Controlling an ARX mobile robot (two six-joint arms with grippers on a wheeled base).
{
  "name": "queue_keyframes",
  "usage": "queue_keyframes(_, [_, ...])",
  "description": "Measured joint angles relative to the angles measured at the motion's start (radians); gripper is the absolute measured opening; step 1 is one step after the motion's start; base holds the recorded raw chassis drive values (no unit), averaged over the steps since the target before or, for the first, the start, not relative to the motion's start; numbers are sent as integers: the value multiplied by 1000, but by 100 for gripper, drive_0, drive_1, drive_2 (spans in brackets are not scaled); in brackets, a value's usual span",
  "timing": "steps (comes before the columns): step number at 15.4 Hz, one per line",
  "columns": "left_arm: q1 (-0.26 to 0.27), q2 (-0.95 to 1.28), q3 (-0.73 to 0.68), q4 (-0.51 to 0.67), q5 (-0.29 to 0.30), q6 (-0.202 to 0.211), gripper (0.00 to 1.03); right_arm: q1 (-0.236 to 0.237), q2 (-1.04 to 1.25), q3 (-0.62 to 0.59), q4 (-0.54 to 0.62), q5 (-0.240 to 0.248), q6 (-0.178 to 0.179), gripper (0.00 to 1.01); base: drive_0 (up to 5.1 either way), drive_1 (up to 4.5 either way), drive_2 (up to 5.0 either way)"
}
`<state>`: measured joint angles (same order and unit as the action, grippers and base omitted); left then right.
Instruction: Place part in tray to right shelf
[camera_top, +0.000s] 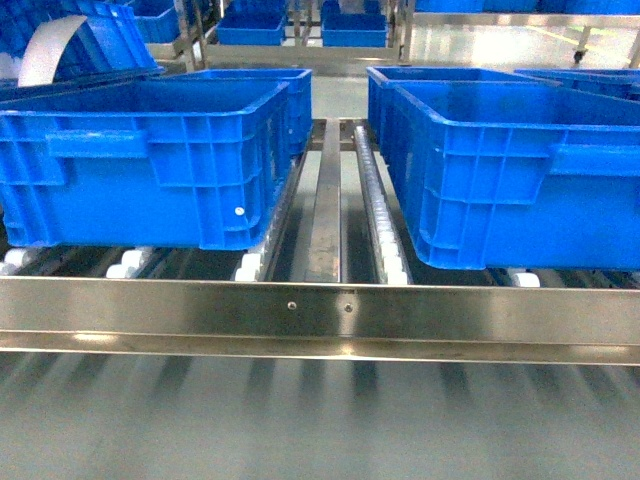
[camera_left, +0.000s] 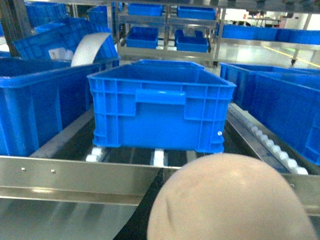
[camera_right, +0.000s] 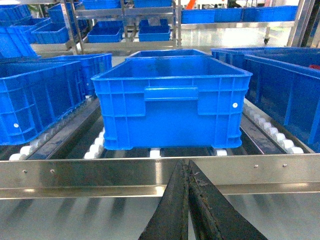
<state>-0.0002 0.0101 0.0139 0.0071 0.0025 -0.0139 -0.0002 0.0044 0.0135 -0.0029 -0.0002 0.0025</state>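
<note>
The roller shelf (camera_top: 340, 200) fills the room ahead, its steel front rail (camera_top: 320, 310) running straight across the head view, with rows of white rollers behind it. Two big blue crates sit on it: the left crate (camera_top: 150, 160) and the right crate (camera_top: 520, 170), well apart, with a bare steel lane between them. The right crate is cut off by the picture's edge. More crates and racks stand farther back, too blurred to tell much about.

At the upper left of the head view a pale curved strip (camera_top: 55, 45) pokes above a tilted crate; I cannot tell what it is.

In the left wrist view a smooth, rounded beige shape (camera_left: 230, 200) crowds the lower right corner, very close to the lens and out of focus. It could be the part, but its outline is cut off and I cannot say for sure. The left pincer itself is mostly hidden behind it, so I cannot tell whether it is spread or closed.

The right pincer (camera_right: 187, 200) shows as two dark fingers (camera_right: 172, 210) pressed together to a point, with nothing between them, hanging just in front of the rail.

The part is most likely the beige shape in the left wrist view.
</note>
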Motion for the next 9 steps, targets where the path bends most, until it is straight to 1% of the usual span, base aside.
queue_keyframes(2, [0, 0, 1, -22, -5, -1, 12, 0, 0, 0, 0, 0, 0, 2, 0, 0, 0])
queue_keyframes(9, [0, 0, 1, -15, -2, 0, 12, 0, 0, 0, -1, 0, 0, 2, 0, 0, 0])
